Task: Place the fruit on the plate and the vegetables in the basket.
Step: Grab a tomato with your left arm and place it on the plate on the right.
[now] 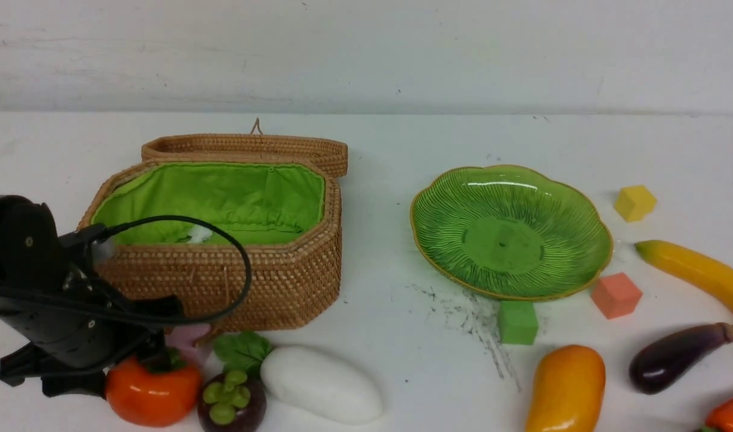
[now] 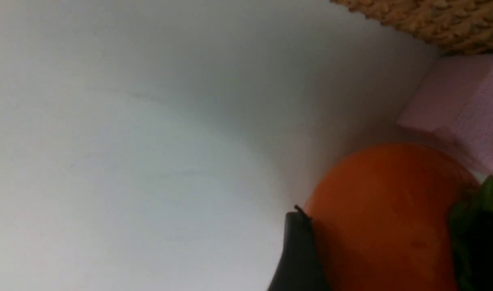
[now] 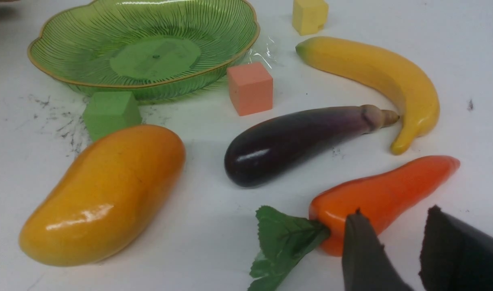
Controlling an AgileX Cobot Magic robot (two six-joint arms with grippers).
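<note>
Two noted: left end effector (image 2: 391,258) is clenched on persimmon (image 1: 153,393) beside basket (image 1: 270,282); right end effector (image 3: 395,226) is seen released near carrot (image 3: 391,190).

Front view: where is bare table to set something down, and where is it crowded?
Bare: the strip between basket and plate, forward to the gap between radish and mango; also behind both, toward the wall. Crowded: persimmon and mangosteen by the radish; near right around eggplant and banana.
</note>
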